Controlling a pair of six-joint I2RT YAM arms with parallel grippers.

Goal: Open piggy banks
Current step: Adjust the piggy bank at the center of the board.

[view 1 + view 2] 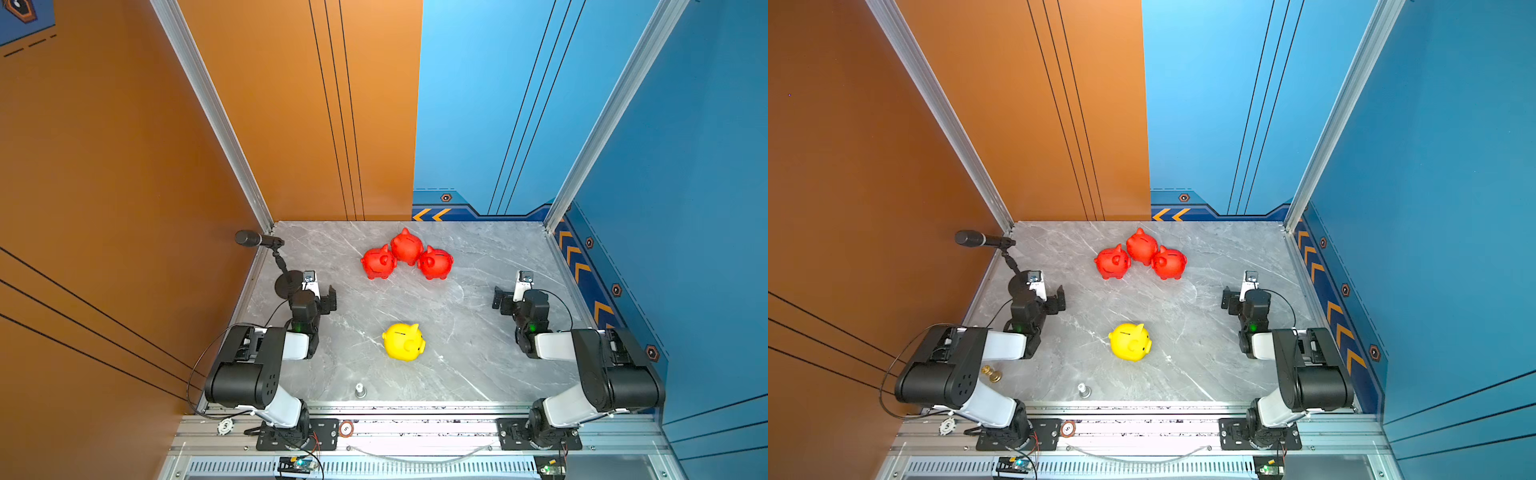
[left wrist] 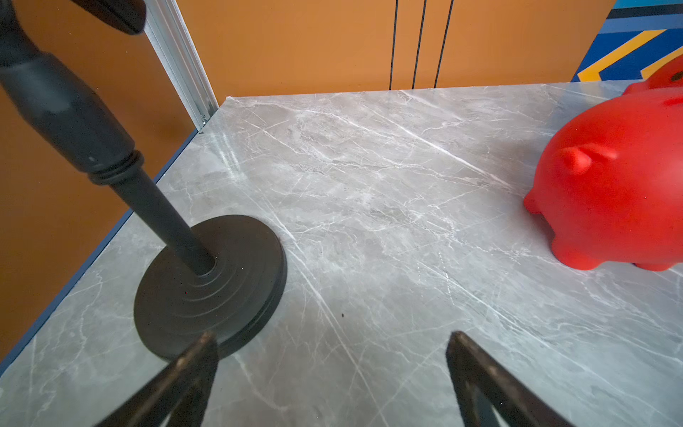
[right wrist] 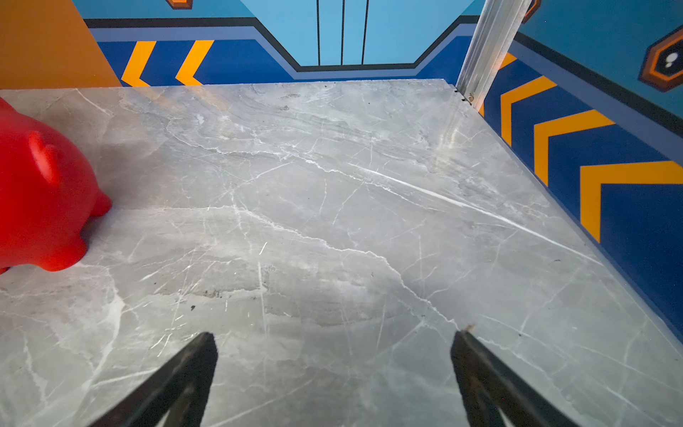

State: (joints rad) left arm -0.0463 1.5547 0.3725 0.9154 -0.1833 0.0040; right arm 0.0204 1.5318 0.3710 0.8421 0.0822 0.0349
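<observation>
Four pigs are shown on the table (image 1: 478, 374); none is held. The three red pigs (image 1: 407, 246) are clustered near the far edge, touching one another. The yellow pig (image 1: 403, 341) is set alone toward the front, well apart from them. All are seen upright on their feet, so the undersides, where an opening would be expected, are hidden.

The left gripper (image 1: 329, 298) and right gripper (image 1: 500, 300) are held at opposite sides of the table. In both wrist views the jaws are spread wide and empty, with only bare marble between them.

**Hazards.**
- The bodies are glossy and rounded, so a pig gripped off-centre may be squeezed out of the jaws.
- If one pig is taken from the red cluster, its neighbours are likely to be jostled, tipped or pushed toward the far wall.
- The mic stand (image 1: 289, 284) is placed just beside the left gripper, and its base could be struck by an outward sweep.

**Room.**
- Wide bare marble is left between the grippers and all around the yellow pig.
- The far and side edges are closed by walls.
- The front edge is bordered by a rail, with a small metal peg (image 1: 360, 390) near it.
</observation>
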